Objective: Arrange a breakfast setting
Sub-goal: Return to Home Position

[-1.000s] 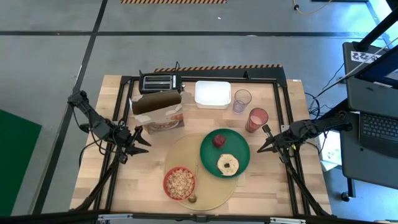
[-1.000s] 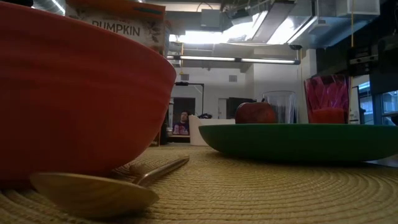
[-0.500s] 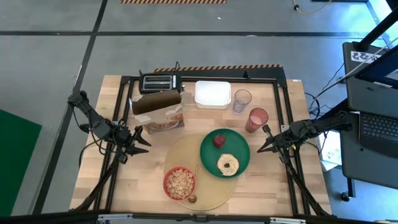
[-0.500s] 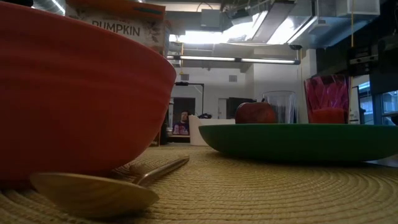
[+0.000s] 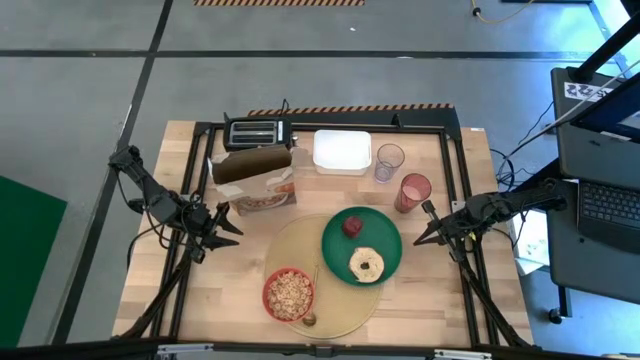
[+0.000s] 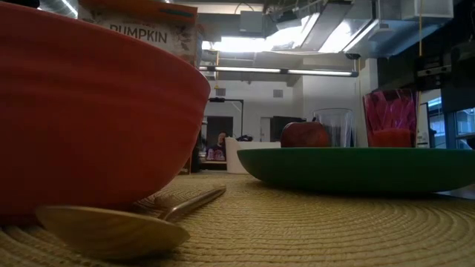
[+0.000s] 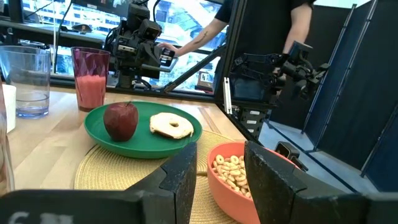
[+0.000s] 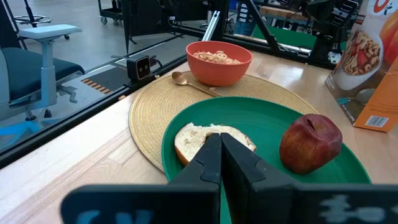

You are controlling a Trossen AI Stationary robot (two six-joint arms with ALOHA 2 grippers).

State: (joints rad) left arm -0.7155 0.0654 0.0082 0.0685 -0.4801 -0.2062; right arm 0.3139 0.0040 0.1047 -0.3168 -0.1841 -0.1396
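A round tan mat (image 5: 325, 290) lies at the table's near middle. On it stand a green plate (image 5: 380, 245) with a red apple (image 5: 352, 226) and a bagel (image 5: 366, 264), and a red bowl (image 5: 289, 293) of cereal with a spoon (image 5: 312, 318) beside it. A pink cup (image 5: 412, 193) with pink drink stands on the table, off the plate's far right. My left gripper (image 5: 232, 233) hovers open and empty left of the mat. My right gripper (image 5: 422, 235) hovers shut and empty right of the plate, pointing at it (image 8: 221, 140).
A cereal box (image 5: 254, 178), a black toaster (image 5: 256, 132), a white tray (image 5: 342, 151) and a clear glass (image 5: 389, 161) stand along the far side. Bare wood shows at the near left and near right. A person stands beyond the table in the left wrist view.
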